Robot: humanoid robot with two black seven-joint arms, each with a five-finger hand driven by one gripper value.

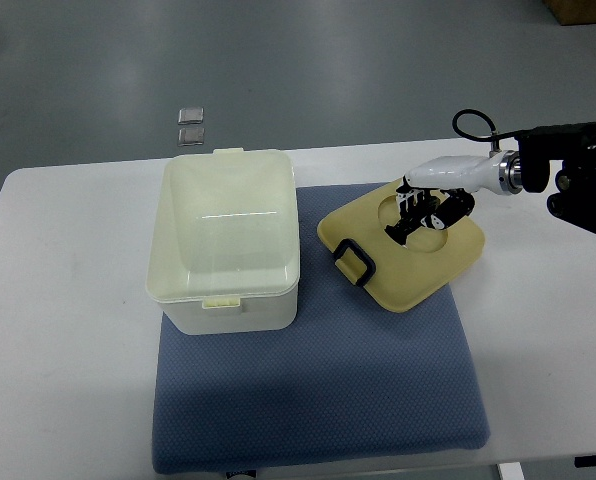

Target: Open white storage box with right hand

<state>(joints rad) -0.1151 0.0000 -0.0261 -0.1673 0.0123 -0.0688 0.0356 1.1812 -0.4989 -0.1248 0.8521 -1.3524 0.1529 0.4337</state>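
Under my right hand [423, 212] lies the lid [403, 262], flat on the blue mat [318, 400] with its black handle [353, 260] on the side away from my wrist. The dark fingers [408, 228] are at the lid's round recess; they look loosely curled over the surface, but I cannot tell from this steep view whether they pinch anything. My arm reaches in from the right edge, white forearm shell leading to the black wrist.

Well to the left of the hand, past the lid's handle, stands the box [228, 240], open and showing a pale, bare inside. It sits on the mat, its front latch [221, 301] facing me. Box and lid lie just beside each other, not touching.

Beyond the box, farther from the hand, two small grey squares [191, 124] sit on the floor past the tabletop's far edge.
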